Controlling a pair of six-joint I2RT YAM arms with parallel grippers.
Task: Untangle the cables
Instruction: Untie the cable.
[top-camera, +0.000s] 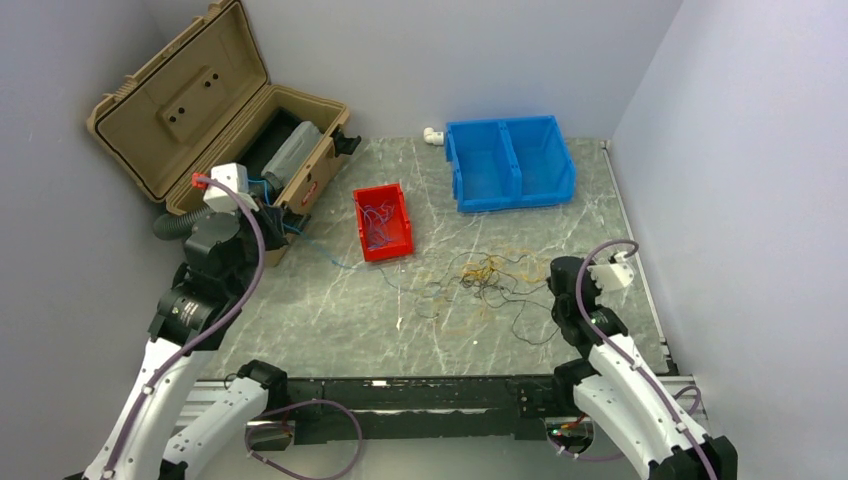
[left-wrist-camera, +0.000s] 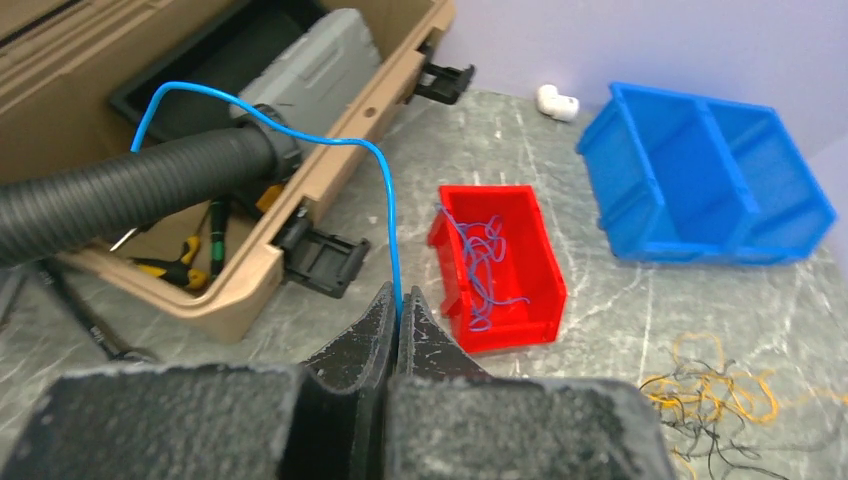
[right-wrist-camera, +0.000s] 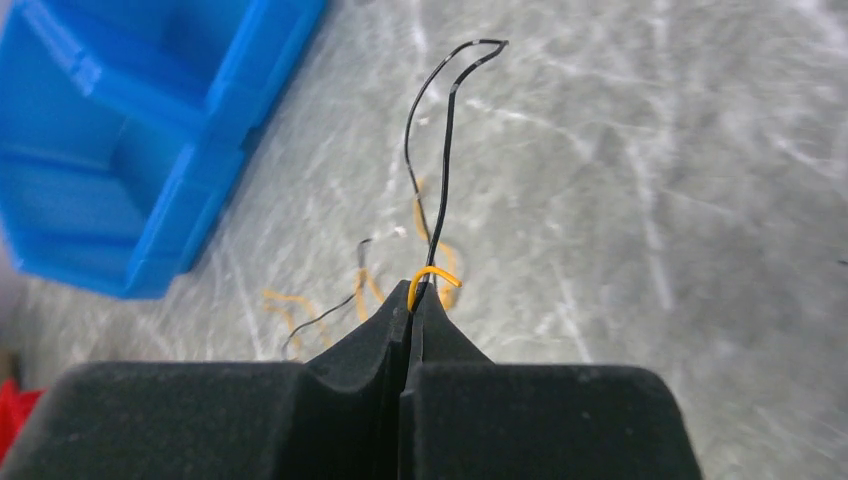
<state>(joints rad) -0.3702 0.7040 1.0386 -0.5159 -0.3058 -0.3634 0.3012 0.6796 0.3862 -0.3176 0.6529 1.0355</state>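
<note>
The cables (top-camera: 490, 275) lie as a loose tangle of yellow-orange and black strands on the marble table, right of centre. My left gripper (left-wrist-camera: 400, 300) is shut on one blue cable (left-wrist-camera: 385, 200), which arcs up toward the tan case. In the top view this gripper (top-camera: 278, 222) sits beside the case, and a blue strand (top-camera: 325, 255) trails across the table. My right gripper (right-wrist-camera: 413, 300) is shut on a black cable (right-wrist-camera: 445, 150) and a short yellow-orange loop (right-wrist-camera: 432, 272), at the tangle's right edge (top-camera: 556, 283).
A red bin (top-camera: 383, 222) holding blue strands stands mid-table. A blue two-compartment bin (top-camera: 510, 163) is at the back. The open tan case (top-camera: 200, 110) with a black corrugated hose (left-wrist-camera: 120, 190) fills the back left. Walls close in on both sides.
</note>
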